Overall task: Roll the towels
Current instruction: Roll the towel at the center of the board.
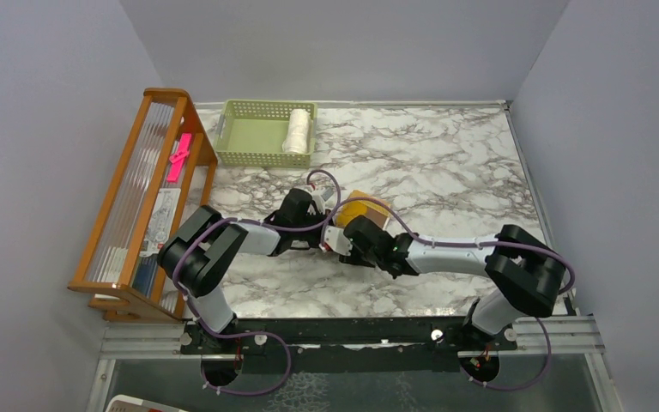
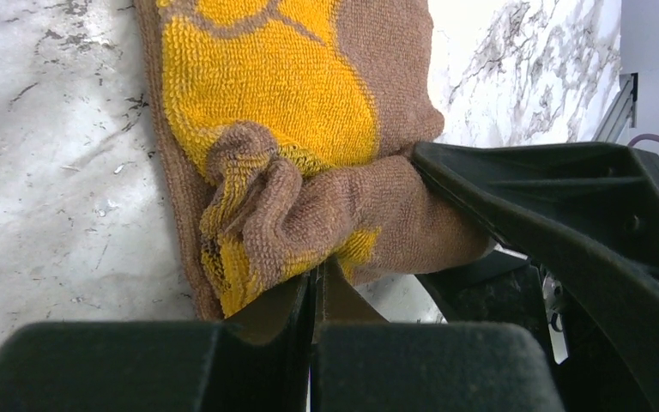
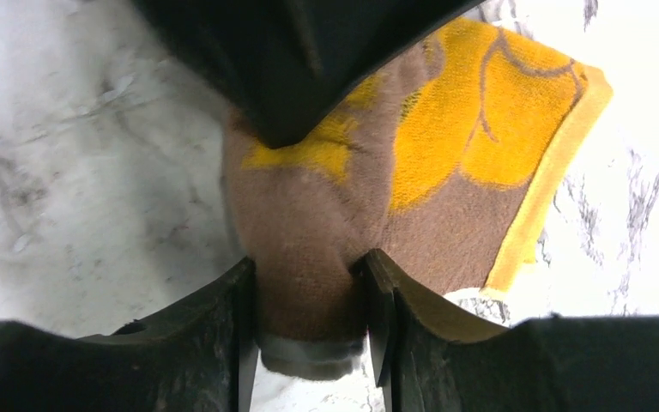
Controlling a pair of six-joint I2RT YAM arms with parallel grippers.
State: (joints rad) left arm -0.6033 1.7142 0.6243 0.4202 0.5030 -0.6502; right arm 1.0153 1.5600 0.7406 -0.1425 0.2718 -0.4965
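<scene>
While left claw (image 2: 313, 281) pinches yellow towel (image 2: 266, 86) | right claw (image 3: 309, 285) grips it | lettering (image 3: 486, 90) illegible

1. The table (image 1: 446, 163) I work on is white marble with grey veins.
2. A green basket (image 1: 262, 159) stands on it at the far left.
3. A wooden rack (image 1: 165, 93) stands along its left edge, just beside the basket.
4. The yellow towel (image 1: 367, 209) lies mid-table, far part flat on the marble, near edge bunched.
</scene>
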